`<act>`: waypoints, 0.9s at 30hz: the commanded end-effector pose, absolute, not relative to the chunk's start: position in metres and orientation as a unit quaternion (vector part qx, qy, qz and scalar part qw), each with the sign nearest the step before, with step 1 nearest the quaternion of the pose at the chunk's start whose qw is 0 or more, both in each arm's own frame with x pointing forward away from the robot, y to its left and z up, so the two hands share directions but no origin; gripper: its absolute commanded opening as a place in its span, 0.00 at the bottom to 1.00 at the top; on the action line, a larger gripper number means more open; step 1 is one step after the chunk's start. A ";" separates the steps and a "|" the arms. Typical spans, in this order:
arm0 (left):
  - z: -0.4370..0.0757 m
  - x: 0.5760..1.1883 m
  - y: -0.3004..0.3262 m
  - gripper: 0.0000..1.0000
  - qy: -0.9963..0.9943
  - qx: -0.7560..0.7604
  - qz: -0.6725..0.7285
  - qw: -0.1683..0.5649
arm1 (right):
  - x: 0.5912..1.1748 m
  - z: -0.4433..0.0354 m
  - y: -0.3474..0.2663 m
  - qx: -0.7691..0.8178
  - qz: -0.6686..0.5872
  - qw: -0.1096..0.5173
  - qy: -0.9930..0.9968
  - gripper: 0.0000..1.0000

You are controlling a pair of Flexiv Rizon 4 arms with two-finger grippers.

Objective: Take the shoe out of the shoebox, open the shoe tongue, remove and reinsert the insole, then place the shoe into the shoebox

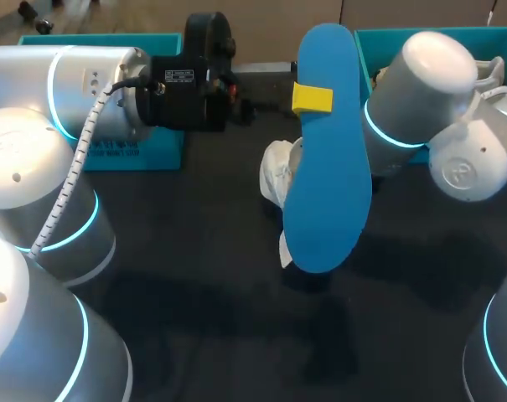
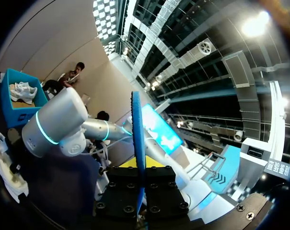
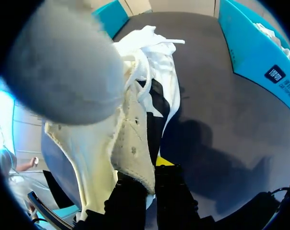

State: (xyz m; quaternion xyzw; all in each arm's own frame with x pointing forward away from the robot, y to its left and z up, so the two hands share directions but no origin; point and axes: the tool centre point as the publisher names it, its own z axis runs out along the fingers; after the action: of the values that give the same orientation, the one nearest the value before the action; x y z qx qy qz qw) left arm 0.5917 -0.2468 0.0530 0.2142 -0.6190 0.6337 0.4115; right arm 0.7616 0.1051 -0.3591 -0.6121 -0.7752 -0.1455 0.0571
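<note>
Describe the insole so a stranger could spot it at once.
Look at the middle of the dark table. There the left gripper holds the insole raised above the white shoe. It is the only flat, bright blue, foot-shaped piece in sight.

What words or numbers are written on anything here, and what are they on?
White sticker on the black wrist block: tiny print, too small to read.
Teal cardboard shoebox at the table's left: dark print on its side, too blurred to read.
Second teal shoebox: dark logo patch and white lettering, too blurred.
Flat blue foam insole: no writing.
</note>
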 end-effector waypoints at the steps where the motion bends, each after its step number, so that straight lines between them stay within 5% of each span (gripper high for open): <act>1: 0.052 0.590 -0.246 0.00 -0.619 0.215 0.634 0.411 | 0.761 -0.364 0.112 -0.612 -0.146 0.055 -0.775 0.00; 27: 0.052 0.590 -0.246 0.00 -0.619 0.215 0.634 0.411 | 0.767 -0.406 0.109 -0.654 -0.153 0.030 -0.740 0.00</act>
State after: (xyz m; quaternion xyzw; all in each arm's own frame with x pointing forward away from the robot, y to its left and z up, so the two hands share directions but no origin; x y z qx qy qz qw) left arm 0.5917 -0.2468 0.0530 0.2142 -0.6190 0.6337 0.4115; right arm 0.7658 0.1067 -0.4001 -0.6547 -0.7397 -0.1533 0.0280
